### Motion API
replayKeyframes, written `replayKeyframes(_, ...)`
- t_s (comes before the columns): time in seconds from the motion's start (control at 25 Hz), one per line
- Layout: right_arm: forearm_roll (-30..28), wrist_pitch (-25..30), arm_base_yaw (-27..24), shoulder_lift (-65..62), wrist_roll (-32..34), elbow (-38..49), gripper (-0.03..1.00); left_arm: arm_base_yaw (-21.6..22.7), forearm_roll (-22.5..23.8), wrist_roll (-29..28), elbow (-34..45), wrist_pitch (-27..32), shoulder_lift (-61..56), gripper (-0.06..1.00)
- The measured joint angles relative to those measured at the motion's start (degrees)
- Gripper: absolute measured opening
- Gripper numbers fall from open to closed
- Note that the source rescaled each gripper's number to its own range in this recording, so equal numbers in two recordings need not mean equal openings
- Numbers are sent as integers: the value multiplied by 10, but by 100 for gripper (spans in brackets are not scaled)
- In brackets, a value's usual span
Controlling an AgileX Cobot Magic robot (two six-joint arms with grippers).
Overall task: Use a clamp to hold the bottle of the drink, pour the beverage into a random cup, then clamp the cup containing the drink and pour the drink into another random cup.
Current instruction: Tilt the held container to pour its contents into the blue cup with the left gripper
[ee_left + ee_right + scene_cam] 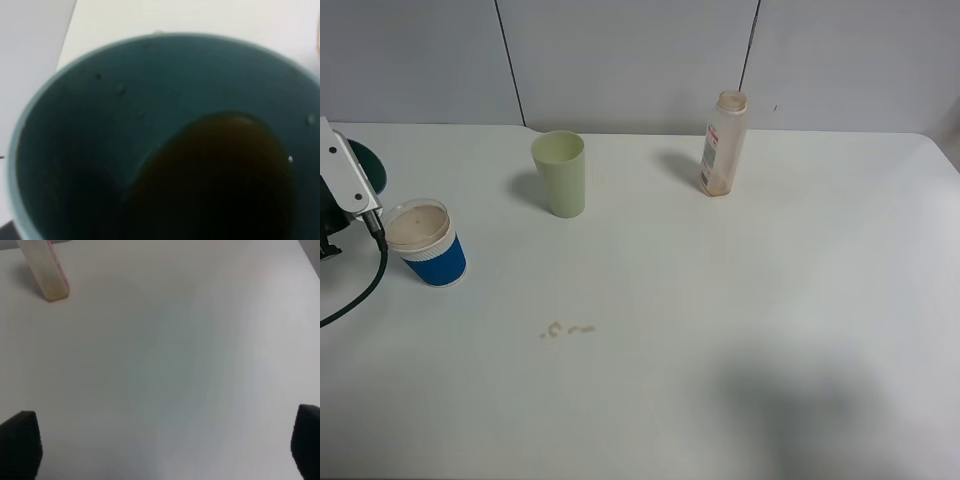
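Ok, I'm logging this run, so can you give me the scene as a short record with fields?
teal cup: gripped at the table's left edge, holds dark drink
left end effector: shut on teal cup
right end effector: open, empty, over bare table
blue cup: upright, beside left end effector
green cup: upright, no drink seen inside
bottle: upright, apart from cups
spill: small drops on table

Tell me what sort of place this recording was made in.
Probably a robot test bench: a white table, plain grey wall panels behind it, and a staged bottle, green tumbler and blue paper cup beside a cabled arm bracket.
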Motion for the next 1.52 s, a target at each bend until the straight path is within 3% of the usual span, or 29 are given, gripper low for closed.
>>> replayKeyframes(1.52, 0, 0, 0, 0, 0, 0, 100, -20, 112, 5, 0, 0, 0, 1)
